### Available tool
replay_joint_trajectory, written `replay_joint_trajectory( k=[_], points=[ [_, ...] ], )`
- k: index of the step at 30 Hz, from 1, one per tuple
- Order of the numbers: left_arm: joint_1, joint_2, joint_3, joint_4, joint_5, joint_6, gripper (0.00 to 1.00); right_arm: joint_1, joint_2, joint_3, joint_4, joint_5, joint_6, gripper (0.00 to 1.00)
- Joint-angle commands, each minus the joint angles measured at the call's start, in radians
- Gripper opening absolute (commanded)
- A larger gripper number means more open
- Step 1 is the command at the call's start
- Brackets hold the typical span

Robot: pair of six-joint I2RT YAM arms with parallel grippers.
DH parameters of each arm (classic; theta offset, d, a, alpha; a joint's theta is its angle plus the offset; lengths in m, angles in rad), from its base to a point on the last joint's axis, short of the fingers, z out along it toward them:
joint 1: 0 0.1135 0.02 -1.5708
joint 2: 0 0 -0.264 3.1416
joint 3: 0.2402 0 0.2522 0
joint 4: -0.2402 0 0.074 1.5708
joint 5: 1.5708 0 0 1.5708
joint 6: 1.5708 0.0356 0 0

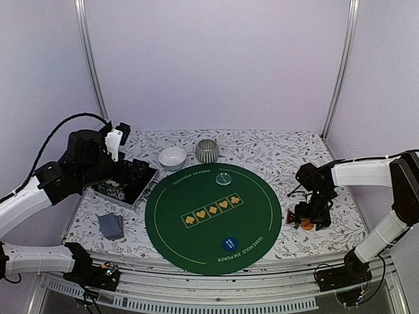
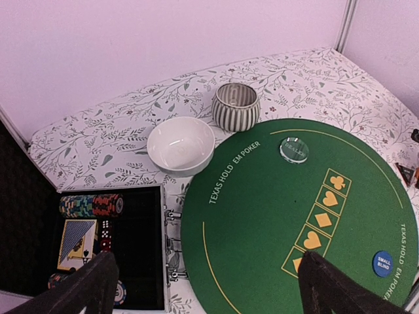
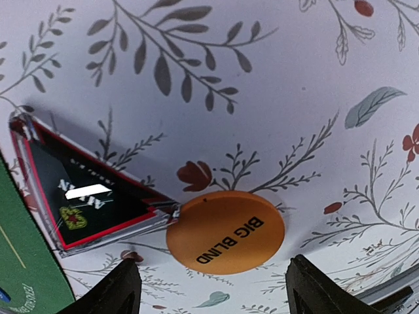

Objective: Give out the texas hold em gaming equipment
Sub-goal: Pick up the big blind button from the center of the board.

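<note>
Lettering BIG BLIND on orange disc (image 3: 226, 232) legible from wrist only; left gripper (image 2: 206, 278), right gripper (image 3: 215, 288) wide.

This is a robot test cell of the sort found in a lab. Plain pale walls (image 1: 216, 65) close in the back and both sides, joined by bare metal posts (image 1: 90, 59). Two arms, left (image 1: 78, 163) and right (image 1: 360, 173), are mounted at the near edge of a floral-covered bench (image 1: 294, 157), above a metal rail (image 1: 216, 296), and a black cable (image 1: 72, 118) loops in the open. A green mat (image 1: 170, 222) and a case (image 2: 141, 261) of chips (image 2: 91, 205) look domestic.
</note>
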Motion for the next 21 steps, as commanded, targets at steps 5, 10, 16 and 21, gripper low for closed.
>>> replay_joint_trajectory(
  k=[5, 10, 16, 21],
  points=[
    [0.015, -0.014, -0.010, 0.022, 0.008, 0.008, 0.98, -0.026, 0.043, -0.040, 0.061, -0.006, -0.043, 0.77],
    [0.016, -0.014, -0.011, 0.022, 0.002, 0.009, 0.98, -0.057, 0.061, -0.045, 0.087, 0.010, -0.056, 0.72],
    [0.016, -0.014, -0.011, 0.023, 0.003, 0.008, 0.98, -0.075, 0.067, -0.035, 0.100, 0.023, -0.066, 0.65],
    [0.018, -0.018, -0.013, 0.023, 0.002, 0.008, 0.98, -0.076, 0.063, -0.042, 0.111, 0.003, -0.072, 0.61]
  ],
)
